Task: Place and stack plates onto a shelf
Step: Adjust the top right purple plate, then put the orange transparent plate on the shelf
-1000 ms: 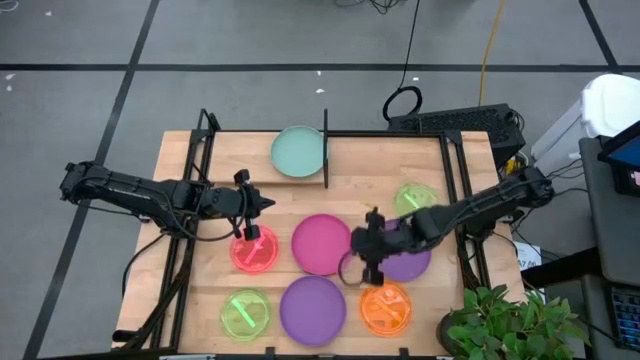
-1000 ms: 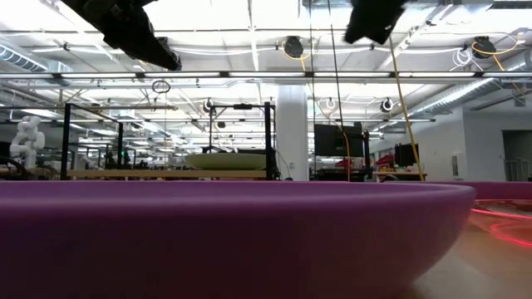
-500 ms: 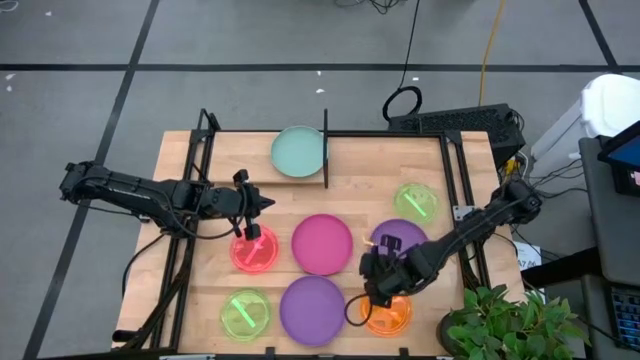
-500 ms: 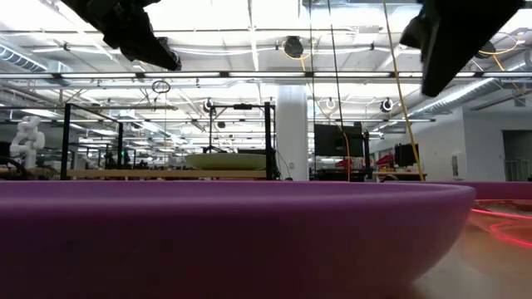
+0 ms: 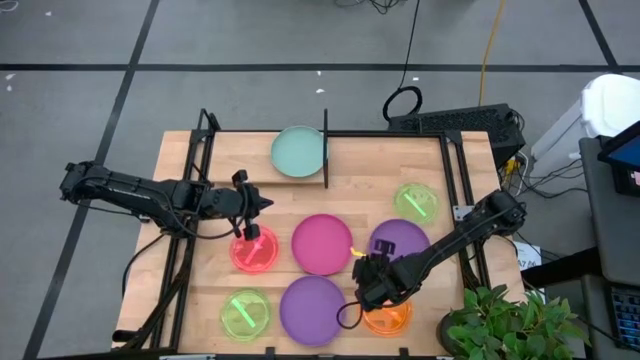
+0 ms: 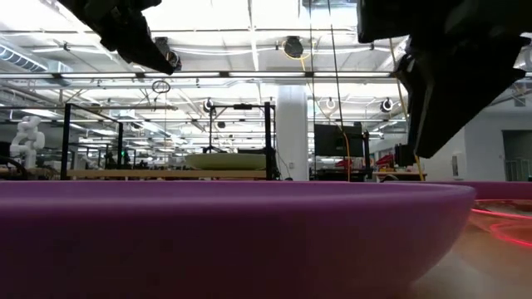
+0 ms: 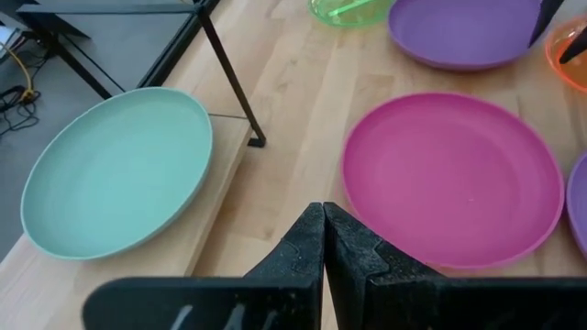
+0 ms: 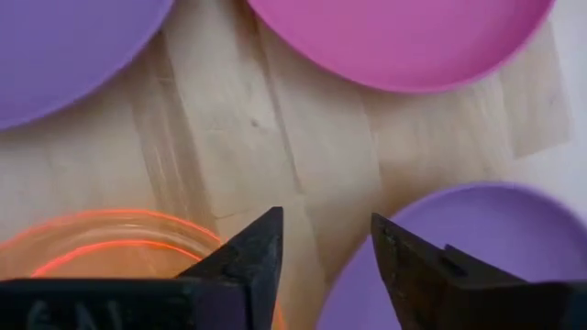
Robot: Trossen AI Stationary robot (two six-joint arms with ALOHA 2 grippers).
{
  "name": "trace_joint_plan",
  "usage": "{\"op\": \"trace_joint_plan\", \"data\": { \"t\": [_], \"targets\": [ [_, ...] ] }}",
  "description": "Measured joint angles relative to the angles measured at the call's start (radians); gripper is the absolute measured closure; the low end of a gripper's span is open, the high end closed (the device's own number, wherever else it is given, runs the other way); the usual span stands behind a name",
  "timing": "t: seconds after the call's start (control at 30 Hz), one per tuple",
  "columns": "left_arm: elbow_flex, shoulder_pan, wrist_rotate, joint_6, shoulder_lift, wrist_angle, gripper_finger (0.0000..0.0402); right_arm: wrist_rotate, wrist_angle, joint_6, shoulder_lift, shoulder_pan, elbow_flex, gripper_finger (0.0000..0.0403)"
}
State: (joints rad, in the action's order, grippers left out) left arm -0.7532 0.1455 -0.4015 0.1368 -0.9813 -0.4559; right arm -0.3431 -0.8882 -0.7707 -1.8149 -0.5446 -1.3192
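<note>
The right gripper hangs low over bare wood with its fingers apart and holding nothing. The orange plate lies just at its 5 o'clock, the magenta plate at its 11, the near purple plate at its 8 and the far purple plate at its 1. The right wrist view shows the orange rim close beside one fingertip and not yet between the two.

The left gripper waits above the red plate, at 9 o'clock from the magenta plate, with its fingers pressed together and empty.

The shelf sits at the table's 12 o'clock edge and carries only the teal plate. Two green plates, one at the table's 3 o'clock and one at 7, lie flat on the table with the rest.

These plates look like thin, hard plastic, so they should be light and stiff but slick. A flat plate gives no side to pinch, so the raised rim is the likely hold, with one finger inside the lip and one outside. The small orange plate may skate across the wood if a finger nudges it first. A hold at one edge will probably let the plate droop, so the carry to the shelf calls for a firm grip.
</note>
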Motion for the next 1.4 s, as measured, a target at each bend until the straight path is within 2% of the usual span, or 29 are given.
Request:
{"op": "trace_joint_plan", "data": {
  "t": [0.17,0.3,0.5,0.8,1.13,1.4],
  "targets": [
    [0.000,0.000,0.000,0.000,0.000,-0.021,0.0394,0.009,-0.009,-0.075,0.000,-0.009,0.049,0.0246],
    [0.000,0.000,0.000,0.005,0.000,-0.021,0.0394,0.060,0.021,-0.116,0.000,-0.008,0.119,0.0246],
    [0.000,0.000,0.001,0.023,0.000,-0.021,0.0394,0.081,0.073,-0.129,0.000,0.000,0.186,0.0256],
    [0.000,0.000,0.004,0.058,0.000,-0.024,0.0394,0.087,0.071,-0.130,0.016,0.000,0.196,0.0290],
    [0.000,0.033,0.004,0.106,0.000,-0.058,0.0394,0.087,0.076,-0.161,0.141,-0.034,0.193,0.0293],
    [0.000,0.048,0.004,0.130,0.000,-0.066,0.0394,0.218,0.076,-0.201,0.160,-0.098,0.196,0.0294]
  ]
}}
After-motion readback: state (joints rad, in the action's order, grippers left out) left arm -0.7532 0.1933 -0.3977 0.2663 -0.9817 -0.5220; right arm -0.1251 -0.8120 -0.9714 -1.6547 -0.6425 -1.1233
